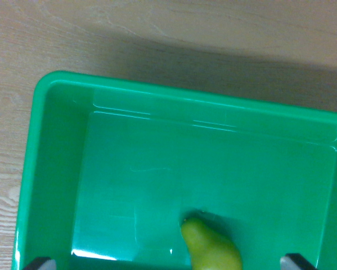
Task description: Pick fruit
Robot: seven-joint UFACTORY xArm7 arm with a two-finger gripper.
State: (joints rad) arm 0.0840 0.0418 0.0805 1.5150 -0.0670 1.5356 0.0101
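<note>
Below, a green bin point(55, 169) holding a pear point(210, 247) sits on pale wood-grain table point(72, 34), jaws spread wide.

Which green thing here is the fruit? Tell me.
The yellow-green pear, lying in the bin at the bottom edge. The brighter green bin around it is only the container.
</note>
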